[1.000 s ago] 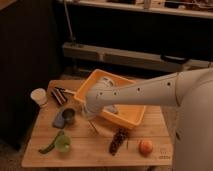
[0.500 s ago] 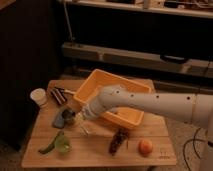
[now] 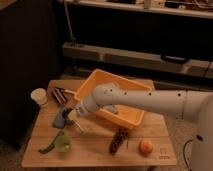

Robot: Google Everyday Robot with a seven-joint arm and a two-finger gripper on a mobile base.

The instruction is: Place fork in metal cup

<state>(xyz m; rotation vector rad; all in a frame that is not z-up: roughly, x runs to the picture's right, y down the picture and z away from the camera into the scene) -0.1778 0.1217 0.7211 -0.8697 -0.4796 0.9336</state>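
My gripper [image 3: 76, 113] is at the end of the white arm that reaches in from the right. It hovers low over the left middle of the wooden table [image 3: 95, 150]. It is shut on the fork [image 3: 79, 125], a thin pale sliver that slants down and to the right from the fingers, with its lower end close to the wood. The metal cup [image 3: 61, 119], short and dull grey, stands just left of the gripper, partly hidden by it. The fork is outside the cup.
A yellow bin [image 3: 125, 117] sits behind the arm. A white cup [image 3: 39, 96] and dark striped-handled items [image 3: 60, 93] are at the back left. A green cup [image 3: 62, 145] with a green pod is at the front left. A dark cluster [image 3: 118, 141] and an orange fruit [image 3: 145, 146] are at the front right.
The hand has tilted out to the left. The gripper with the fork has moved a little up and to the left, still close beside the metal cup.
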